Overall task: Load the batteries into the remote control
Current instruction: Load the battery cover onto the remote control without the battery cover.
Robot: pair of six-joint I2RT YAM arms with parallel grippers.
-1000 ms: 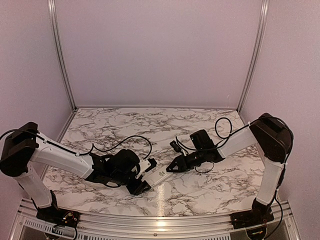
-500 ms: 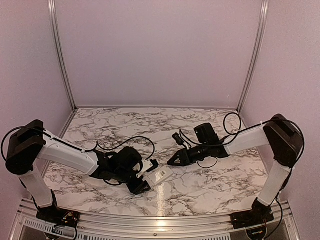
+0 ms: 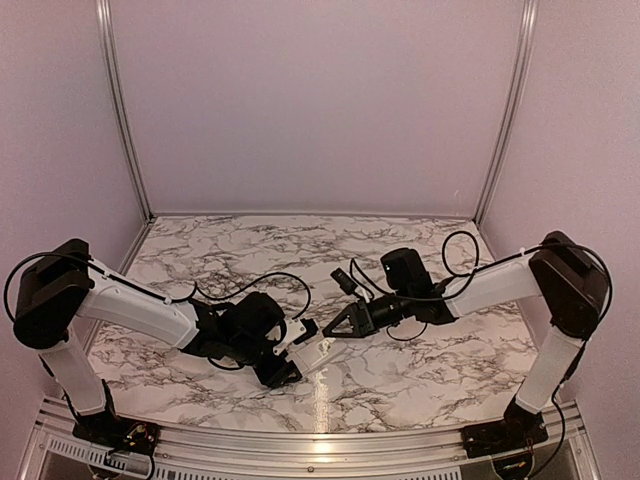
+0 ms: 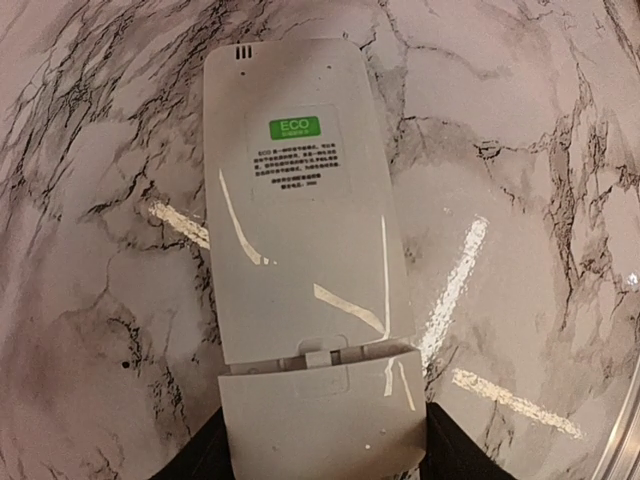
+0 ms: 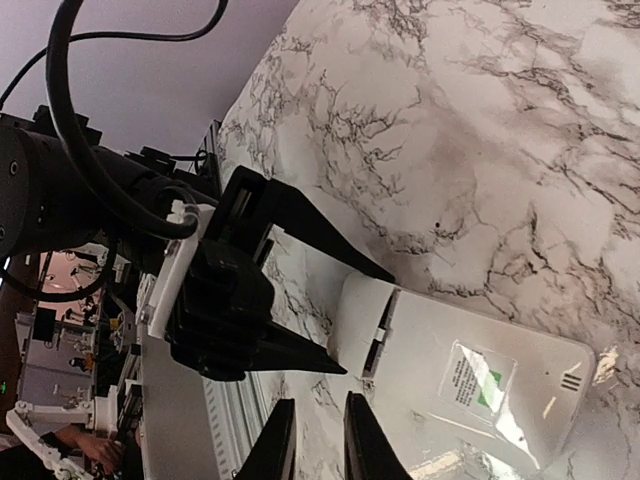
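I find the left tool (image 5: 362, 322) clamped on the cover end of the remote control (image 4: 305, 230), back up, low over the counter (image 4: 520, 120), the right tool (image 5: 320, 402) narrowed to an empty slit nearby; its push could, I judge, lever the remote loose.

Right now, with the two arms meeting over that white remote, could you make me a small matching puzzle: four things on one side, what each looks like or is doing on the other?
Things:
1. left pincer
2. right pincer
3. remote control
4. sticker

Descriptions:
a. green, marked ECO
b. holds nothing, tips close to the remote
c. clamped on the remote's cover end
d. white, plain back facing up

Pairs: 1-c, 2-b, 3-d, 4-a
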